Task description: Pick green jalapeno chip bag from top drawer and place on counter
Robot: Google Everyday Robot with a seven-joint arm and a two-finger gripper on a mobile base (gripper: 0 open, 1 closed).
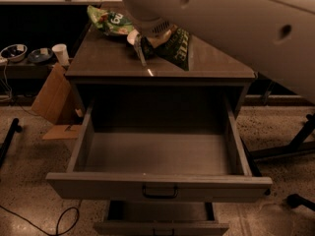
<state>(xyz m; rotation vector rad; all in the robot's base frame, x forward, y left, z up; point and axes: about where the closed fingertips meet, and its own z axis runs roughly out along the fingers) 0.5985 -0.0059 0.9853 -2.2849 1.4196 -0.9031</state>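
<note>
My gripper (147,49) hangs from the big white arm (231,23) over the back middle of the counter (108,63). It is shut on the green jalapeno chip bag (178,49), a dark green bag with white lettering, held just above the counter top or touching it; I cannot tell which. The top drawer (158,185) is pulled fully out below the counter. Its inside shows nothing in it, and its dark handle (160,192) faces me.
A brighter green bag (110,21) with large white letters lies at the counter's back left. A lower drawer front (162,227) sticks out under the top drawer. A cardboard box (51,100), a white cup (60,54) and a floor cable (64,221) are at the left.
</note>
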